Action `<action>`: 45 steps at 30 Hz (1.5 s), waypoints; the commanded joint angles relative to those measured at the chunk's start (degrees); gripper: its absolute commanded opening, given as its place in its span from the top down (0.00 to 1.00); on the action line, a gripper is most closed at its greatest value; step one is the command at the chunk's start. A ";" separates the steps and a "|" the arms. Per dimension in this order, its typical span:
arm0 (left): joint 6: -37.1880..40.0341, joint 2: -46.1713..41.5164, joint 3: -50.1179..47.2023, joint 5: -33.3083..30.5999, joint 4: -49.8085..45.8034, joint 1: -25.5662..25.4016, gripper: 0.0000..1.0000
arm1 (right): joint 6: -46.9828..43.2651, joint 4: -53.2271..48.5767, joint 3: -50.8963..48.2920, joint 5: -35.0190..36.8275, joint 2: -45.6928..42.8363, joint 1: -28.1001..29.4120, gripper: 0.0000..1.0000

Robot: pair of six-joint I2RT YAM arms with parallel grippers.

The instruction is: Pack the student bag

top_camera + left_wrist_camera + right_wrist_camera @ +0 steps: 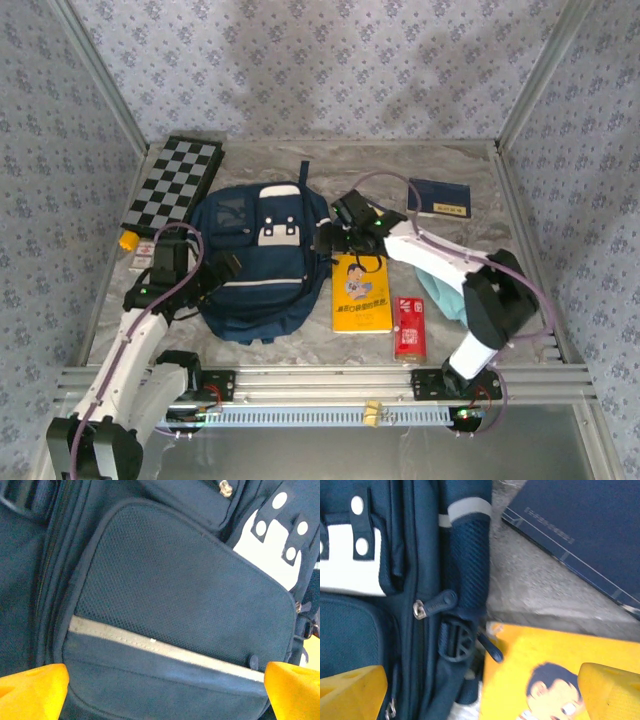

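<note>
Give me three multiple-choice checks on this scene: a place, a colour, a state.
1. Where is the black-and-white checkered board relative to the large navy blue fabric backpack? A. far left B. on top C. near right
2. The flat packet right of the yellow picture book is: A. green B. red C. white
3. The left gripper and right gripper are: A. both open, empty B. both shut C. left shut on a strap
Key: 1 A, it lies beyond the backpack's left edge; 2 B, red wrapper; 3 A, yellow fingertips stand wide apart, gripping nothing.
</note>
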 commanded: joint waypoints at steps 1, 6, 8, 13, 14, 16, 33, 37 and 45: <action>-2.62 -1.43 -1.55 2.70 -1.69 -0.45 0.00 | 2.49 -2.91 4.51 0.95 3.96 0.02 0.00; -3.69 -2.14 -2.38 0.91 -5.60 -0.45 0.00 | 3.32 -0.56 9.18 -1.88 10.96 0.09 0.00; -3.93 -2.91 -2.94 0.22 -6.12 -0.50 0.00 | 3.13 0.46 10.86 -3.80 13.69 -0.04 0.03; -4.58 -3.49 -4.85 -0.37 -7.21 -0.70 0.00 | 2.54 1.76 14.32 -5.54 19.41 -0.04 0.11; -5.01 -3.41 -5.71 -0.54 -6.25 -0.71 0.00 | 2.46 2.03 14.76 -5.73 20.30 -0.10 0.15; -5.72 -2.75 -7.74 0.11 -3.72 -0.71 0.00 | 2.26 2.79 15.02 -5.47 21.25 -0.23 0.21; -3.94 22.34 -2.52 4.20 24.73 -2.09 0.00 | 1.44 10.83 7.47 -10.39 16.96 -7.81 0.99; -3.08 30.73 2.30 5.19 30.08 -2.44 0.00 | 2.17 12.21 4.98 -11.22 14.43 -9.60 1.00; 1.94 40.39 12.68 3.93 30.83 -1.60 0.00 | 7.13 12.53 2.70 -11.51 11.46 -6.06 1.00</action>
